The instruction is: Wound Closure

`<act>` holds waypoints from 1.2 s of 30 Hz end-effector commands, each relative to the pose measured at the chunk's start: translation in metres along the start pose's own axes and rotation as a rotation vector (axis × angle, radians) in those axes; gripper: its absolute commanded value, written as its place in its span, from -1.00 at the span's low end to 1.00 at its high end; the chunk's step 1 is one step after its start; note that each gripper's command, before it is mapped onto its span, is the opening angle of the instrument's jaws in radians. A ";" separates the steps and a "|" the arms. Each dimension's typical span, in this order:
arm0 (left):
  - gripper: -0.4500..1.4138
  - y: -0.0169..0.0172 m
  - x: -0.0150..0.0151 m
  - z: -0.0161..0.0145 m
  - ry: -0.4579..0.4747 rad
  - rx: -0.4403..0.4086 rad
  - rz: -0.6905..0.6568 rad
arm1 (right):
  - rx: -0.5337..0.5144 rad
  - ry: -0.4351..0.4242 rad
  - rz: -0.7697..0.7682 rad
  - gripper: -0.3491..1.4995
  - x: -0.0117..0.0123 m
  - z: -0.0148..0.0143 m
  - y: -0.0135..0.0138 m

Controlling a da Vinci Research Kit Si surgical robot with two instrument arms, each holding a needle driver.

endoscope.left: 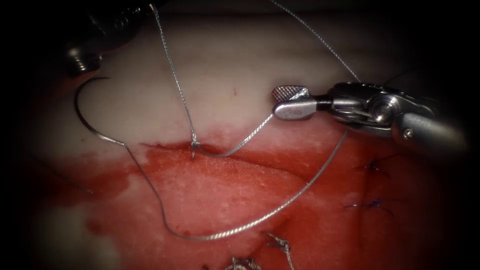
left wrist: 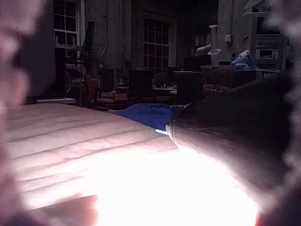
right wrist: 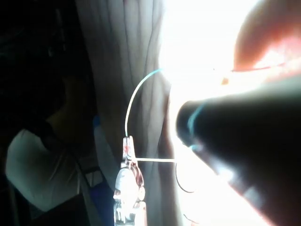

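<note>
The curved needle [endoscope.left: 80, 117] lies free on the pale tissue [endoscope.left: 230, 65] at the far left, outside the tissue and held by neither tool. Its thread [endoscope.left: 240, 227] loops low across the red area and rises toward the right tool. A stitch [endoscope.left: 194, 148] sits at the cut's [endoscope.left: 260, 162] upper edge. One taut strand [endoscope.left: 175, 75] climbs from it to the left tool [endoscope.left: 115, 20], whose jaws [right wrist: 128, 143] are shut on thread. Another strand [endoscope.left: 250, 135] runs to the underside of the right tool [endoscope.left: 287, 102], whose jaws are closed on it.
Two dark finished stitches [endoscope.left: 372, 167] [endoscope.left: 374, 204] lie on the red tissue at the right. Cut thread ends [endoscope.left: 280, 244] rest near the front edge. A further strand [endoscope.left: 320, 40] slants from the top down behind the right tool's wrist.
</note>
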 end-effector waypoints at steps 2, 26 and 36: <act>-1.00 -0.0014 0.0011 0.0003 0.006 0.008 -0.002 | -0.013 -0.001 -0.001 0.98 -0.0020 -0.0012 0.0002; -1.00 -0.0003 0.0028 0.0016 0.072 -0.008 -0.002 | -0.125 0.094 -0.064 0.98 0.0018 0.0118 0.0006; -1.00 -0.0004 0.0030 0.0016 0.098 -0.018 0.000 | -0.085 0.064 -0.106 0.98 0.0018 0.0148 -0.0026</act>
